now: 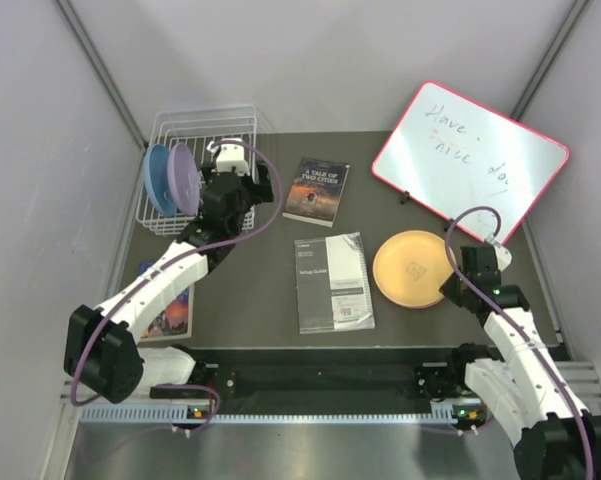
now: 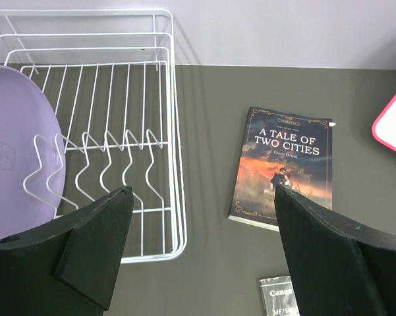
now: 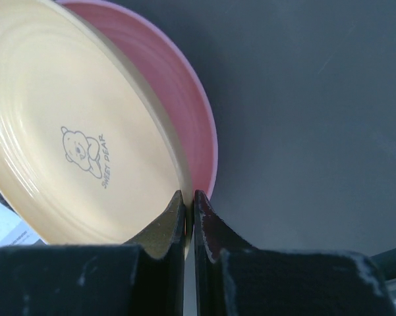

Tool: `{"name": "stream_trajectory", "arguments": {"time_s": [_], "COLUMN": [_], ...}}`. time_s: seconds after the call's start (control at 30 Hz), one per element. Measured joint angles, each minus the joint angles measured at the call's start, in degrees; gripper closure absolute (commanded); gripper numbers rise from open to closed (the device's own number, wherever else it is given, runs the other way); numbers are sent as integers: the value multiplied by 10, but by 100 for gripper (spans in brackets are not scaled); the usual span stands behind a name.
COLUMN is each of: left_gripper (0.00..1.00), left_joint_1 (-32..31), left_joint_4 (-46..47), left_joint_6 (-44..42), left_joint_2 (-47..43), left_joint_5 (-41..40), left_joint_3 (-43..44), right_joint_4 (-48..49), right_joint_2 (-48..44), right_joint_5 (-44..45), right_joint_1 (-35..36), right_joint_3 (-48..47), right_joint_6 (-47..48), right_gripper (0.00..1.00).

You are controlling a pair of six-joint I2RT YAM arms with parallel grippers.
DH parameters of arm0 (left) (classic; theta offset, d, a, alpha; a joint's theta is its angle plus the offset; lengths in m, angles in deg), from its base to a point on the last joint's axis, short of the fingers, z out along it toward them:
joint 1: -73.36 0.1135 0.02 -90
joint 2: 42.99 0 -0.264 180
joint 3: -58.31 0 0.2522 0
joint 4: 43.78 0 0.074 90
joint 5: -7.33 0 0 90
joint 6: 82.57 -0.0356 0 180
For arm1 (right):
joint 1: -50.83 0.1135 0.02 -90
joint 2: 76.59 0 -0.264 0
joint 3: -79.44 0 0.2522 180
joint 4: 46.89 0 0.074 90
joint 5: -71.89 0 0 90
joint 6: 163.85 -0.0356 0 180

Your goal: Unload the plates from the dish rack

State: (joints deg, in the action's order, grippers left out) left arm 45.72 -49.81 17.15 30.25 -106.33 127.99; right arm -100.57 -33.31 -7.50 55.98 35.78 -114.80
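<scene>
The white wire dish rack [image 1: 242, 118] stands at the back left. A blue plate [image 1: 157, 180] and a lavender plate [image 1: 184, 177] stand on edge in it. My left gripper [image 1: 228, 178] hovers open and empty over the rack's near right corner. In the left wrist view the left gripper [image 2: 204, 194] frames the rack [image 2: 165, 99], with the lavender plate [image 2: 16, 151] to its left. An orange-tan plate [image 1: 412, 268] lies on the table at the right. My right gripper [image 1: 452, 285] is shut on its right rim. In the right wrist view its fingers [image 3: 165, 227] pinch that plate [image 3: 72, 131], which lies on a pink plate [image 3: 188, 112].
A paperback [image 1: 317, 191] lies right of the rack, seen also in the left wrist view as the paperback [image 2: 283, 168]. A setup guide booklet [image 1: 332, 282] lies mid-table. A red-framed whiteboard [image 1: 470, 160] leans at the back right. Another book [image 1: 170, 315] lies under my left arm.
</scene>
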Motion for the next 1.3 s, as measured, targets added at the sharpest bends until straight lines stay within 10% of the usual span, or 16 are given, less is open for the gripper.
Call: {"name": "stream_trajectory", "arguments": {"time_s": [0.2, 0.27, 0.33, 1.3], "left_gripper": [7, 6, 4, 4], "left_joint_1": [0, 0, 0, 162], "left_joint_4": [0, 0, -1, 101], "left_joint_6": [0, 0, 0, -65], "left_joint_2": [2, 3, 3, 100], "left_joint_5": [0, -2, -13, -235], "left_joint_3": [0, 0, 0, 2], "right_joint_4": [12, 13, 13, 140], "right_joint_2": [-1, -3, -5, 155], "right_joint_5": [9, 14, 18, -28], "right_joint_1": [0, 0, 0, 0], "right_joint_3": [15, 14, 9, -155], "right_joint_6": [-11, -11, -9, 104], "right_gripper": [77, 44, 33, 22]}}
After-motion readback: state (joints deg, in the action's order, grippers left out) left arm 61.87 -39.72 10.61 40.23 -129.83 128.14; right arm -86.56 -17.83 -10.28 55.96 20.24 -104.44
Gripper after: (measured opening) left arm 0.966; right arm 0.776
